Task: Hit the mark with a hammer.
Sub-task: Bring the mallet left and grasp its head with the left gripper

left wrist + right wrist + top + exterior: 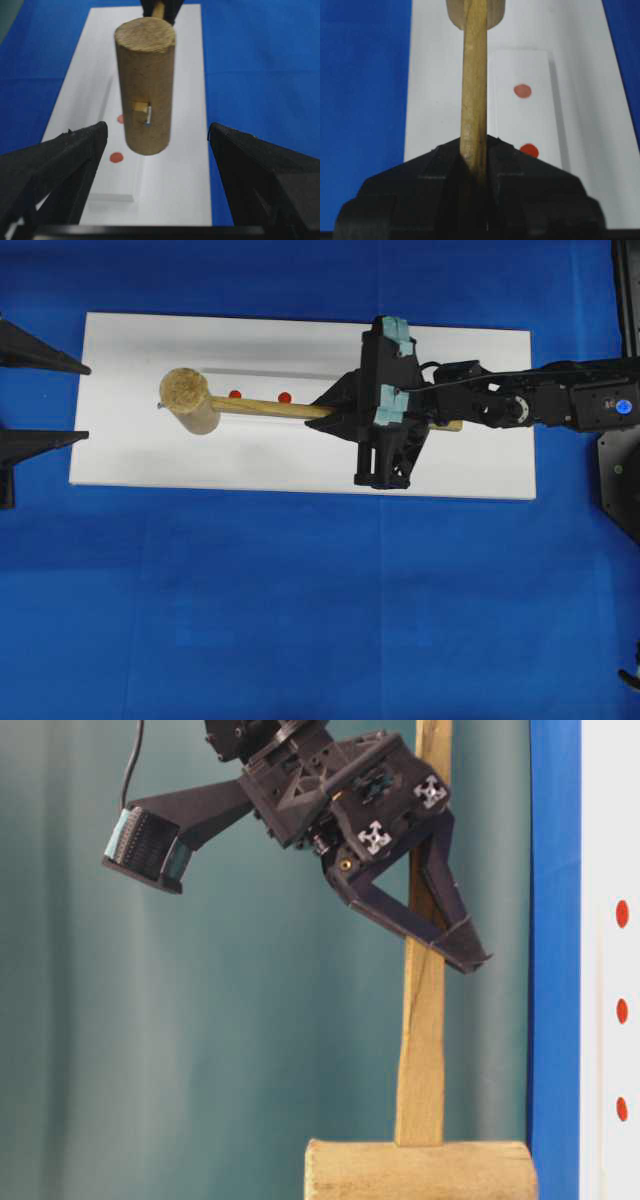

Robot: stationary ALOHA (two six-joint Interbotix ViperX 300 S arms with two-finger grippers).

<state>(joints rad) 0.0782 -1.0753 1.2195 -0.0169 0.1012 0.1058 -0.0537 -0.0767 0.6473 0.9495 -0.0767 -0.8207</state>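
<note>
Above the white board's (300,465) left half | your hammer (260,407) lies lengthwise along it, head toward the left edge, over the red marks (284,397) | right gripper (345,410) clenched on its handle | left gripper (157,145) spread wide, holding nothing

Lighting: even, bright and diffuse in all four views, coming from overhead; no hard glare is showing.

Shadows: a soft grey band is lying on the white board (300,455) just beyond the right gripper (335,408), alongside the hammer (190,400) handle.

Focus, right wrist view: the right gripper body is reading dark and soft at the bottom edge; the red marks (522,90) ahead of it are slightly blurring.

Focus, left wrist view: the left gripper (157,150) fingers (55,165) are appearing as blurred black masses in the foreground; the hammer head between and beyond them is staying mildly soft.

Table-level view: the backdrop is looking flat teal, softly graded.
</note>
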